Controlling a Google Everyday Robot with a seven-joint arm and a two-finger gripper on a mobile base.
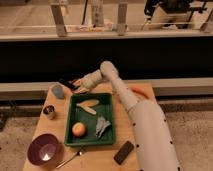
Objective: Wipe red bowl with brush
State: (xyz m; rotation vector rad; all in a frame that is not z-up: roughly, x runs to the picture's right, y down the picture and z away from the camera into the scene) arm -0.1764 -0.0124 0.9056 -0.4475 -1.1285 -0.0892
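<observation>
The red bowl (76, 82) sits at the table's back left, just behind the green tray, and the hand mostly covers it; only an orange-red edge shows. My gripper (76, 88) reaches left from the white arm and hangs over the bowl. A short dark brush (67, 84) sticks out of the gripper to the left, and the gripper is shut on it. The brush end lies at the bowl's left rim.
A green tray (111, 131) in the middle holds an apple (78, 129), a pale banana piece (89, 105) and a grey object (102, 125). A purple bowl (44, 150), spoon (70, 159), black block (124, 152), grey cup (58, 91), metal can (49, 111) and carrot (138, 91) lie around it.
</observation>
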